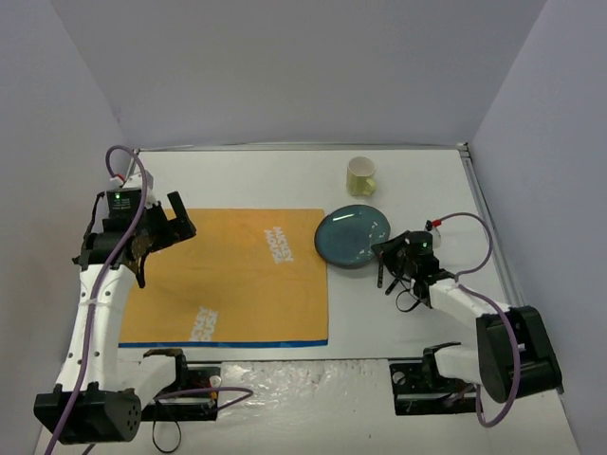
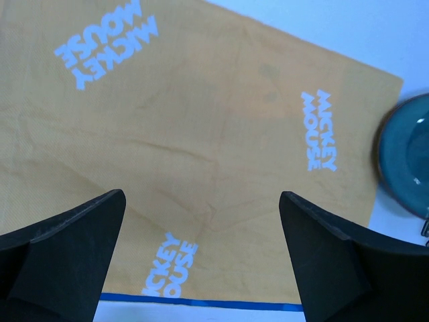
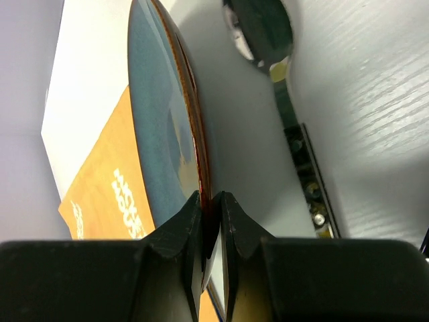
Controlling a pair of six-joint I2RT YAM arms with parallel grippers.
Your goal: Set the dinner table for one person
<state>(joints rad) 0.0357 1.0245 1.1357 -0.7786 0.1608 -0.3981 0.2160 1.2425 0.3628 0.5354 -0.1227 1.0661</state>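
The white dinner table (image 1: 398, 313) carries an orange placemat (image 1: 237, 275) with a blue front edge and white lettering. A blue plate (image 1: 353, 235) sits just right of the placemat. My right gripper (image 1: 391, 258) is shut on the plate's right rim; in the right wrist view the rim (image 3: 201, 174) runs between my closed fingers (image 3: 210, 201). My left gripper (image 1: 166, 230) is open and empty above the placemat's left part; the left wrist view shows the placemat (image 2: 201, 134) between the wide fingers and the plate's edge (image 2: 405, 154) at right. A yellowish cup (image 1: 361, 176) stands behind the plate.
Grey walls enclose the table on the left, back and right. The table's right edge has a metal rail (image 1: 488, 218). Both arm bases stand at the near edge.
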